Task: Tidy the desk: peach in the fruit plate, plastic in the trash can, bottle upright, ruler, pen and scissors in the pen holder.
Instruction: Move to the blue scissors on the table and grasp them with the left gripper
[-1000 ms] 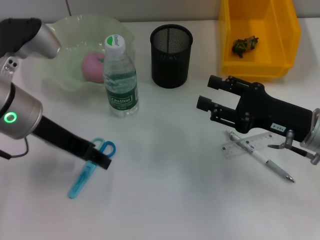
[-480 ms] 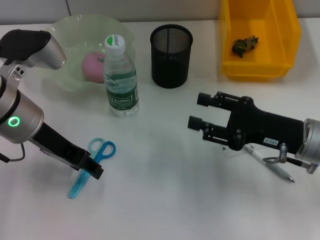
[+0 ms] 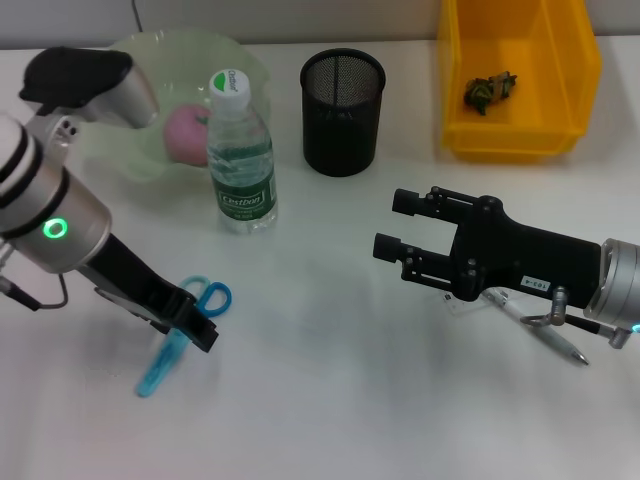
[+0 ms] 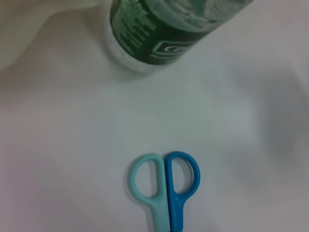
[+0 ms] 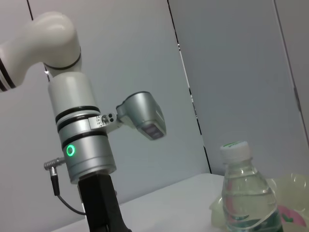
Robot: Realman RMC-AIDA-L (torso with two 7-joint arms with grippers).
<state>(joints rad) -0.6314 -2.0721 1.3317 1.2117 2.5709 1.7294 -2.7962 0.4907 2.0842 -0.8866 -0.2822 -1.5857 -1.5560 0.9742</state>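
Table: white surface, carrying all items listed below.

Yellow bin: at the far right edge of the table. A small dark crumpled piece of plastic lies inside it.

Right gripper: black, lying low over the right half of the table and pointing toward the centre. Its two fingers are spread apart with nothing between them. The body of the gripper lies over a clear ruler, of which only a corner shows, and partly over a white pen that reaches out toward the right edge.

Left gripper: at the end of the left arm, low over the left front of the table and directly above the scissors. Whether its fingers are apart or together cannot be determined from any view.

Fruit plate: pale green, wavy rim, at the far left. A pink peach sits in it.

Pen holder: black mesh cup, standing upright at far centre, between plate and bin.

Bottle: clear, green label, white cap, standing upright just beside the near edge of the plate.

Scissors: blue, lying flat on the table in front of the bottle, handles toward the bottle. In the left wrist view the handles lie closed side by side.
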